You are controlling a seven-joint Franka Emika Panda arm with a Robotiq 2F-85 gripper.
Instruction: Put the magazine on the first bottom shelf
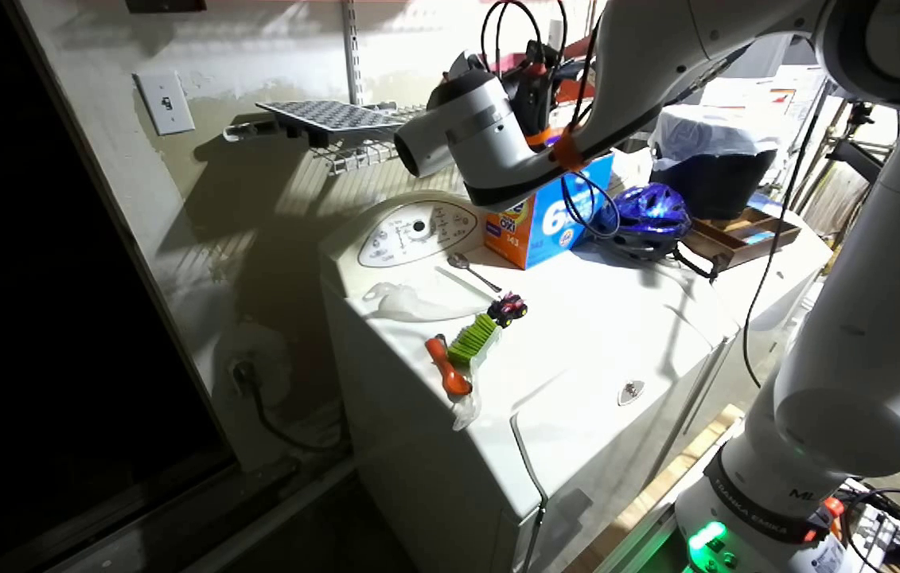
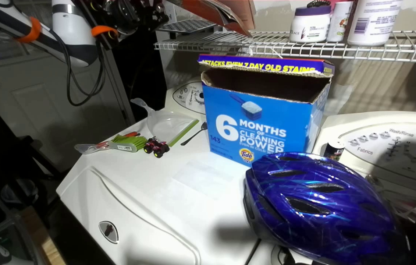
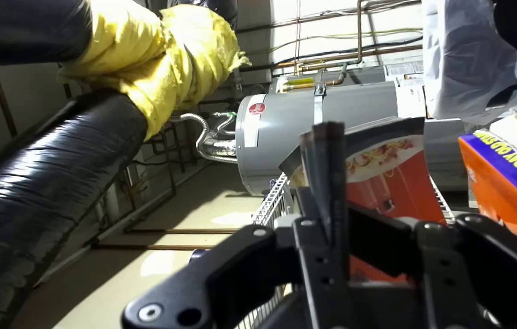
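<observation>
The magazine shows its orange-red cover in the wrist view (image 3: 397, 194) and at the top of an exterior view (image 2: 213, 14). My gripper (image 3: 338, 224) is shut on it, with a dark blurred edge of the magazine between the fingers. The gripper also shows at the top of an exterior view (image 2: 158, 13), partly cut off. The white wire shelf (image 2: 285, 53) runs along the wall; its end also shows in an exterior view (image 1: 358, 155) and behind the magazine in the wrist view (image 3: 269, 205). The magazine is tilted near the shelf's left part; I cannot tell if they touch.
Several bottles and jars (image 2: 310, 25) stand on the shelf. A grey textured flat object (image 1: 334, 115) lies at its end. Below are an open detergent box (image 2: 252, 121), a blue helmet (image 2: 314, 198), a toy car (image 1: 508, 309) and a green brush (image 1: 473, 342) on the white washer.
</observation>
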